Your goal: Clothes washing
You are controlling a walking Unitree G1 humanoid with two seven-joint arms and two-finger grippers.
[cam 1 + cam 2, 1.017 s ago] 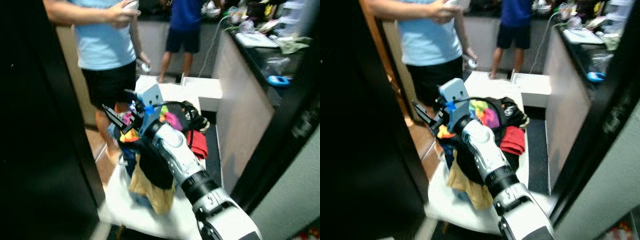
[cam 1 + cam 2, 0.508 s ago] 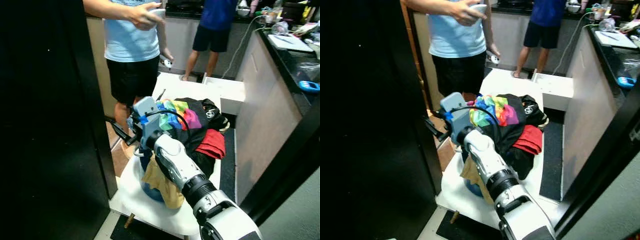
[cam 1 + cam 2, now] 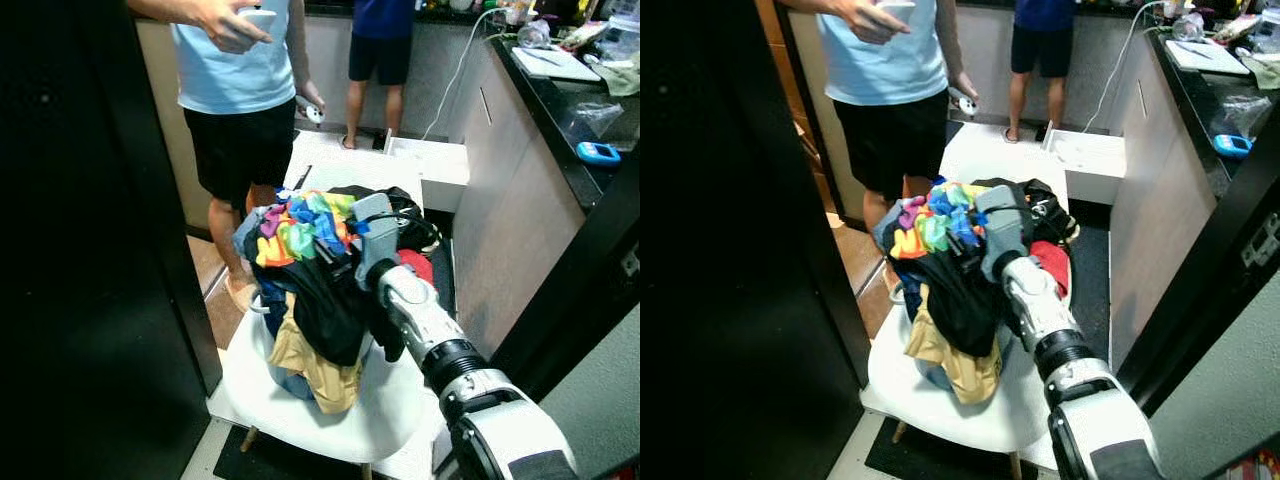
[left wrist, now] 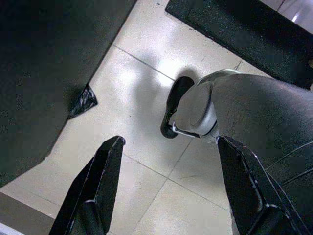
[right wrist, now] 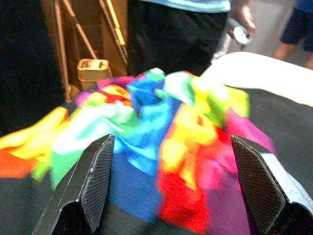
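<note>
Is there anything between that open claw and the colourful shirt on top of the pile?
Nothing visible. The right gripper is open with the rainbow shirt directly between its fingers, on top of the clothes pile on the white chair.

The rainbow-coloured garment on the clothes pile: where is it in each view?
Left eye view: rainbow garment atop the pile, centre-left.
Right eye view: same spot.
Right wrist view: close, between the open fingers.
Left wrist view: floor tiles instead.
Shared landmark: person's black shorts.
</note>
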